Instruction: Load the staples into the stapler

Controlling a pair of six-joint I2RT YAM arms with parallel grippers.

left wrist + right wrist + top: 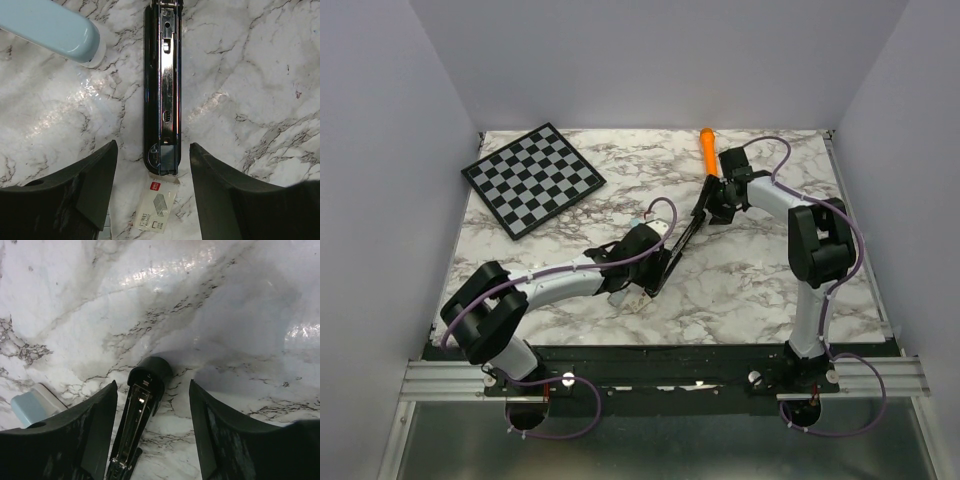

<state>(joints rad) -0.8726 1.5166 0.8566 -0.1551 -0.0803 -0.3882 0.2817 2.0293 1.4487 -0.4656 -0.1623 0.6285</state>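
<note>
The stapler (162, 90) lies opened flat on the table (250, 75), channel upward. A grey block in its end is probably the staples (167, 150) (I cannot be sure). The left gripper (152, 147) and right gripper (152, 385) stand apart, empty, over its ends; I judge that closing is left.

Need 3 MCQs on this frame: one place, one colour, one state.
1. The orange marker lies on the table: A at the near edge; B at the far edge; C under the left arm.
2. The small box beside the stapler is: A red; B white; C yellow.
3. The left gripper is: A open, astride the stapler's end; B shut on the stapler; C shut on the box.
Answers: 1 B, top view shows it far; 2 B, left wrist view; 3 A, fingers apart, table showing either side.
</note>
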